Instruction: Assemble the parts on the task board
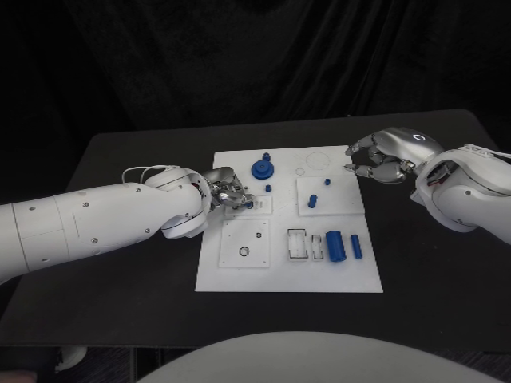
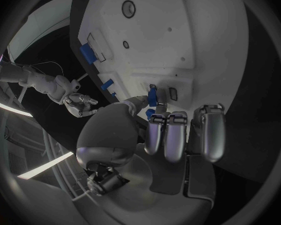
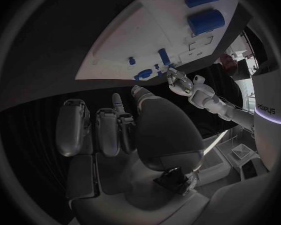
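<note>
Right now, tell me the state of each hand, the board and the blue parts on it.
left hand: over the board's left side, pinching a small blue part
right hand: at the board's far right corner, fingers curled, holding nothing
task board: flat on the table
two blue cylinders: lying side by side on the board
blue round part: standing on the board

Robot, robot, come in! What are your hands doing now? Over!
Left hand pinches a small blue part at the task board. Right hand curled, holding nothing, at board's far corner. Nothing blocking.
</note>
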Controlling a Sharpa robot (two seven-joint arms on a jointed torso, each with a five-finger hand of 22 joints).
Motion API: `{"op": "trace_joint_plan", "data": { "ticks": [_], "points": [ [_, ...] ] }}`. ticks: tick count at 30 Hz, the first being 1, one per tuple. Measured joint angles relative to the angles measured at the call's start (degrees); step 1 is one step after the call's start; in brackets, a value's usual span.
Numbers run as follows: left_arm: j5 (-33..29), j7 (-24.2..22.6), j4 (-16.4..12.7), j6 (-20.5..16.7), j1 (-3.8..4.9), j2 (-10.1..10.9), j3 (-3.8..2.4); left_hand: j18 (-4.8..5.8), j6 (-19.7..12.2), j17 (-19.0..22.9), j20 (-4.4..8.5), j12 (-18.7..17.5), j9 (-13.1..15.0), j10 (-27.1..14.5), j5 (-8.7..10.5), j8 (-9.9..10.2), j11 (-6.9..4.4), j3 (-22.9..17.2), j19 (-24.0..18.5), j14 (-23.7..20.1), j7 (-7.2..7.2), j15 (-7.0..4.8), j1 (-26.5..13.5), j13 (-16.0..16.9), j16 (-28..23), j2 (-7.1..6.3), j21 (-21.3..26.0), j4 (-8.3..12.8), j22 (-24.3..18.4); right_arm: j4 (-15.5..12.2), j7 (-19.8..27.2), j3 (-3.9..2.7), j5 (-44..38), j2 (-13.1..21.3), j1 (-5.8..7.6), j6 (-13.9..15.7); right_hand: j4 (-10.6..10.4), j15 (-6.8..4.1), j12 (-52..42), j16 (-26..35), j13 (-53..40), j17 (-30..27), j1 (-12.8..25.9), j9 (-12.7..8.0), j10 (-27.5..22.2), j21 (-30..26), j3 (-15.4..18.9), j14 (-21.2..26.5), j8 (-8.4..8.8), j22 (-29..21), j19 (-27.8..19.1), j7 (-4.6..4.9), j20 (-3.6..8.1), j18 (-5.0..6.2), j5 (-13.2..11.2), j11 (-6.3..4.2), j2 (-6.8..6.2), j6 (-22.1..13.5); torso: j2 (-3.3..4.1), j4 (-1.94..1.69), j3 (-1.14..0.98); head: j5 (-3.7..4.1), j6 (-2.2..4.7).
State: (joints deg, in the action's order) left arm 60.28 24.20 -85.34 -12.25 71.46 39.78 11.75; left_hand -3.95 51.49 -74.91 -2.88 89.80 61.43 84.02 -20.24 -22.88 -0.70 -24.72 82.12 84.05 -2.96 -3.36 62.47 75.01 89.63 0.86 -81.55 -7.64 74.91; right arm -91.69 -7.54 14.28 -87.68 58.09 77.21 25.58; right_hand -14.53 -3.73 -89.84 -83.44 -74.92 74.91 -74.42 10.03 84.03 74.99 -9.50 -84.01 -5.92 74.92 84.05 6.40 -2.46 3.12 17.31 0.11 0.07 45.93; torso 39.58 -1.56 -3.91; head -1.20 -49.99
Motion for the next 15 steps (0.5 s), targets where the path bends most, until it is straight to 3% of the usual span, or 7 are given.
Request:
{"op": "trace_joint_plan", "data": {
  "ticks": [8, 15],
  "points": [
    [0.1, 0.1, 0.0, 0.4, 0.0, 0.1, -0.07, 0.0, 0.0, 0.0, 0.0, 0.0, 0.4, 0.0, 4.65, 1.3, 0.0, 1.2, 0.0, 0.0, 0.02, 0.0, 0.0, 0.0, 0.0, 0.0, 0.4, -1.5, 0.0, 0.0, -0.1, 0.0, 0.0, 0.0, 0.0, -0.2, 0.1, 0.0, 0.0, 0.0, 0.0, 0.0, 0.0, -0.1, 0.0, 0.0, -0.1, 0.0, 0.0, 0.0, 0.0, -0.21, 0.0, 0.0, 0.0, 0.0, 0.0, 0.2, 0.01, -0.01, 0.01, -0.02, 0.0],
    [0.2, 0.1, 0.1, 0.6, -0.05, 0.2, -0.04, 0.0, 0.0, 0.0, 0.0, 0.0, 0.5, 0.0, 6.59, 2.1, 0.0, 3.3, 0.0, 0.0, 0.2, 0.0, -1.6, 0.0, 0.0, -0.49, 0.5, -3.6, 0.0, 0.0, -0.2, 0.0, 0.1, 0.0, 0.0, -0.4, 0.2, 0.0, 0.0, 0.2, 0.0, 0.0, -0.2, -0.1, 0.0, 0.0, -0.2, 0.0, 0.0, 0.0, 0.0, 0.0, 0.0, 0.0, 0.2, 0.0, 0.24, 0.4, -0.02, -0.04, 0.03, 0.0, 0.0]
  ]
}}
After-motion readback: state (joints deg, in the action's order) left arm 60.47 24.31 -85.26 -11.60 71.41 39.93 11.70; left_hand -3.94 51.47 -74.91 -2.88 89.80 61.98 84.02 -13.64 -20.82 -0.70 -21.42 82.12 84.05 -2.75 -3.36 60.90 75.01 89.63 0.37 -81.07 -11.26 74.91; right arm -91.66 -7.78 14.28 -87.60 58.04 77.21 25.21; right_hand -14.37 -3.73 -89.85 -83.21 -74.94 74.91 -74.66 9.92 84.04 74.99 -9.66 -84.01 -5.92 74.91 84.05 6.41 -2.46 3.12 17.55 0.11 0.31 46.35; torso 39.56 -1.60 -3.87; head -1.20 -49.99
